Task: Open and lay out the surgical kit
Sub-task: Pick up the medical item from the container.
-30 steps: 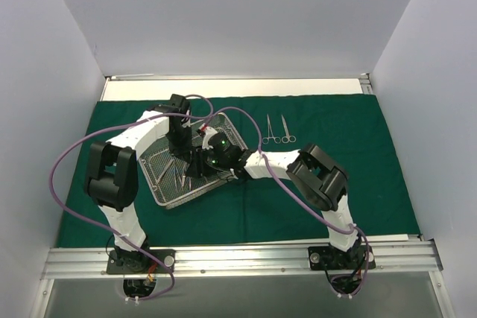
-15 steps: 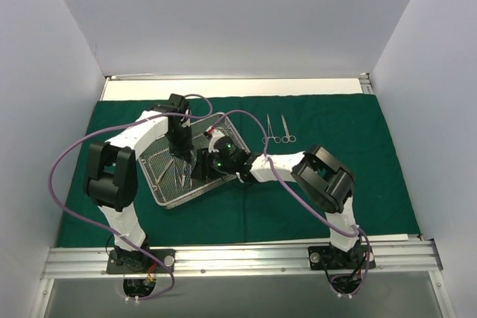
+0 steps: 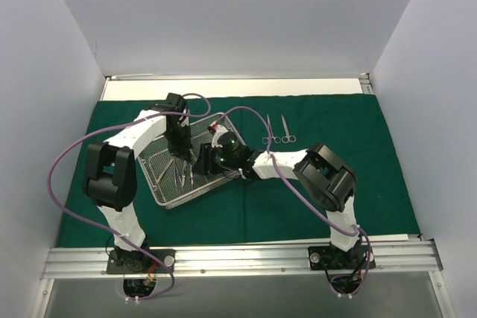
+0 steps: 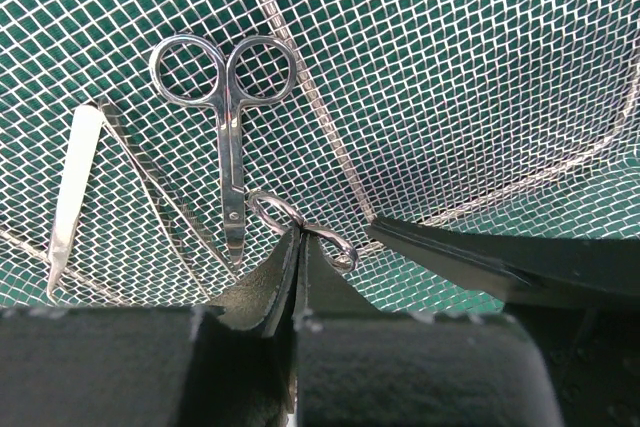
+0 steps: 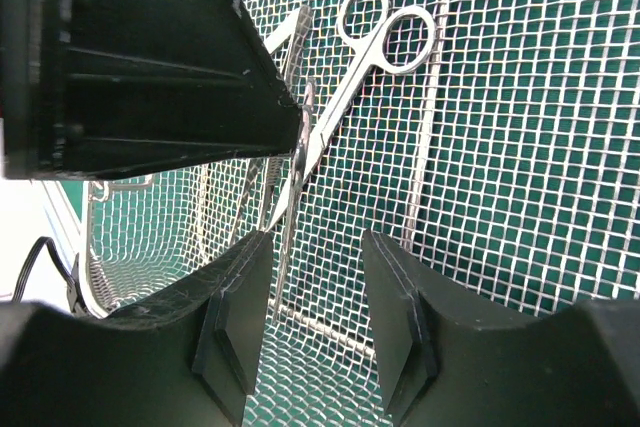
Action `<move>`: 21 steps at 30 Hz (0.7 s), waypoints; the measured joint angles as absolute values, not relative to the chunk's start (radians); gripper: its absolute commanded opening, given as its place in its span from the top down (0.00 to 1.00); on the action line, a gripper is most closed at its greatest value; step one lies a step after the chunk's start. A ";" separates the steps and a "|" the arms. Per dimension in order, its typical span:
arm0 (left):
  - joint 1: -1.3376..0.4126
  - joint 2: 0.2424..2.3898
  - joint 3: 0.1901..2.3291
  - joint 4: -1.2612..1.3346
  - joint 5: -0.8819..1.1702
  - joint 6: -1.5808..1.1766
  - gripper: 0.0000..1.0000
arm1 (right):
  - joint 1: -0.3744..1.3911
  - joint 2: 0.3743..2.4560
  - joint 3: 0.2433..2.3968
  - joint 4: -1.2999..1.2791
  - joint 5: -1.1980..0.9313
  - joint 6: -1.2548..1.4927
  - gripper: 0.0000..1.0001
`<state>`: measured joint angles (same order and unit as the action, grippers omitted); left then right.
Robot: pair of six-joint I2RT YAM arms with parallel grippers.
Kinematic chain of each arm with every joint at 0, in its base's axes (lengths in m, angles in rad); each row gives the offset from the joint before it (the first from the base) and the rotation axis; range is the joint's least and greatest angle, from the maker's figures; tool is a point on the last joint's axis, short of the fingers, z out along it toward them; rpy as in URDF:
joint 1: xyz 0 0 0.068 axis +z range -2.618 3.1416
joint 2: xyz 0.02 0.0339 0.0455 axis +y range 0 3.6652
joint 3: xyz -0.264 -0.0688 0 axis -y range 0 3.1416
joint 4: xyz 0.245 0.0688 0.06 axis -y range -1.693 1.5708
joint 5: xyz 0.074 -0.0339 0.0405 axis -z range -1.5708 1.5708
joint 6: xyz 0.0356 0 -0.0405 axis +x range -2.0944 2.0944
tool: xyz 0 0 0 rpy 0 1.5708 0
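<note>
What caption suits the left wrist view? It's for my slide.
Left gripper pinches a ring handle in the mesh tray; scissors lie beside.

Top view bright, even light from above; soft shadows under my arms [image 3: 112, 176] on the cloth [image 3: 380, 154]. Wrist views: mesh tray [image 4: 450, 67] sharp, glare on the scissors [image 4: 232, 147], right fingers [image 5: 235, 317] near-black and blurred up close. Left wrist's near edge probably underexposed.
</note>
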<state>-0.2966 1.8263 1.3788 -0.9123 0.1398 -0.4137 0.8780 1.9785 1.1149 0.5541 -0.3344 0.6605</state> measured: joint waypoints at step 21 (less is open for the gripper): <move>-0.297 1.826 1.394 -0.919 0.166 -0.414 0.98 | 0.878 2.078 1.175 0.592 -0.400 0.693 0.81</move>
<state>-0.2966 1.8259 1.3941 -0.9188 0.1661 -0.4145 0.8783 2.0785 1.1748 0.5922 -0.4000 0.6930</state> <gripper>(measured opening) 0.025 0.275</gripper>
